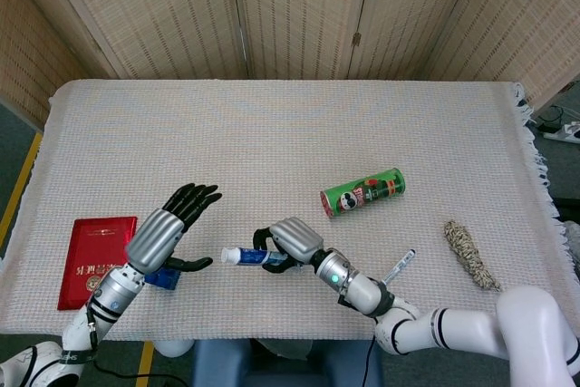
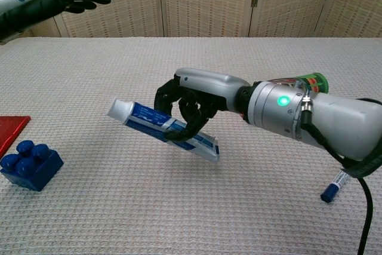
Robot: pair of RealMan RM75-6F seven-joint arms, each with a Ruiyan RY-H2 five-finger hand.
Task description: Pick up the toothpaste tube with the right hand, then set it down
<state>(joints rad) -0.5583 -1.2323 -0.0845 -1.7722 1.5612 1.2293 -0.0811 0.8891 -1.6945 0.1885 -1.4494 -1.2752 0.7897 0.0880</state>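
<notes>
The right hand (image 2: pixel 194 103) holds the toothpaste tube (image 2: pixel 162 129) with its fingers (image 2: pixel 182 125) curled around the middle, lifted above the tabletop (image 1: pixel 272 133) near the front edge. The left hand (image 1: pixel 168 228) is apart from it, fingers spread and holding nothing. Wide free cloth lies behind. The blue block (image 2: pixel 27 162) seems partly hidden under the left hand in the head view.
</notes>
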